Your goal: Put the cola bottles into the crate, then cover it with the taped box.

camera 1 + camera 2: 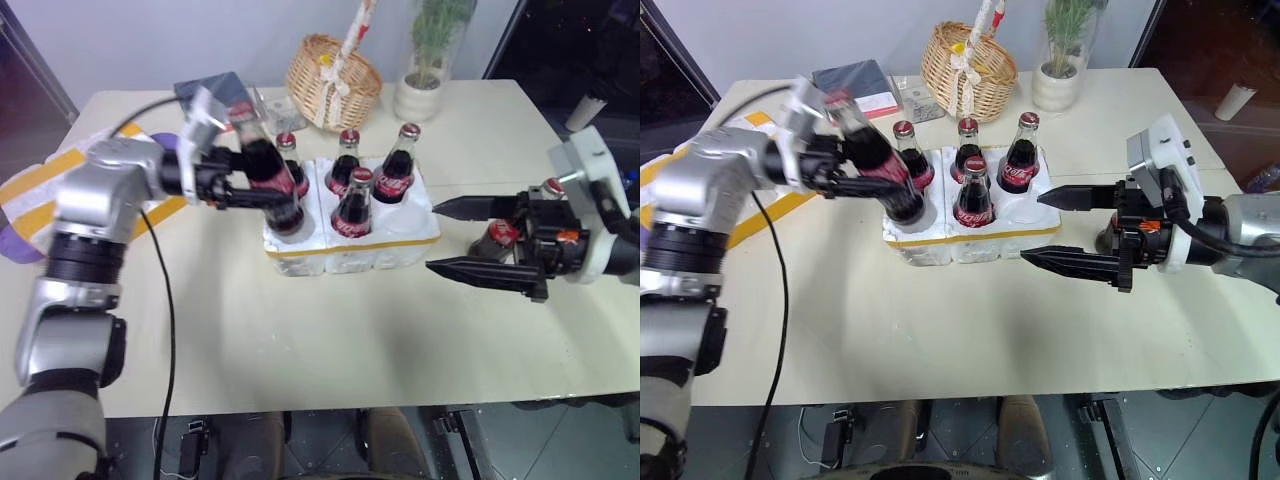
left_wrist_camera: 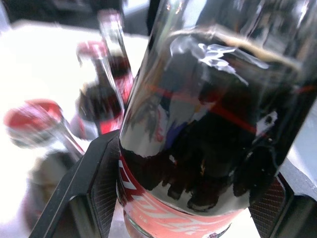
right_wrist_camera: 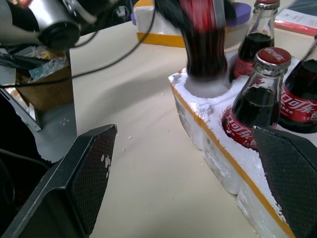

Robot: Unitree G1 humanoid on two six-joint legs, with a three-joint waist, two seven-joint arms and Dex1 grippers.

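- The left end effector [image 1: 235, 185] is clamped on a cola bottle [image 1: 265, 170], tilted, with its base at the front-left well of the crate [image 1: 350, 252]; in my view it is being seated, not yet upright.
- The right end effector [image 1: 470, 238] hangs open and empty beside the crate's right end, its fingers spread wide.
- Four more bottles stand in the crate: one [image 1: 291, 160] behind the held one, two [image 1: 347, 158] [image 1: 398, 165] in the back row, and one [image 1: 354, 205] in the front middle well. The front-right well looks empty.
- A sixth bottle [image 1: 497, 238] stands on the table [image 1: 330, 330] just behind the right end effector, partly hidden by it.
- The box [image 1: 35, 190] sits at the table's left edge, largely behind the left arm, well apart from the crate.
- Handling, as I judge it: the bottles are glass, stiff, smooth and likely slippery, heavy for their size and breakable if tipped. Take hold around the body at the label, as the left end effector does. The foam crate is light, crumbly and may shift when a bottle is pushed in.
- The left wrist view shows the fingers [image 2: 94, 193] pressed against both sides of the bottle at the red label, which the head views leave unclear.
- The right wrist view shows the held bottle's base at the well's rim and foam crumbs scattered on the table.
- The head views show a basket [image 1: 333, 80], a potted plant [image 1: 432, 60] and a dark book [image 1: 855, 78] at the far edge.
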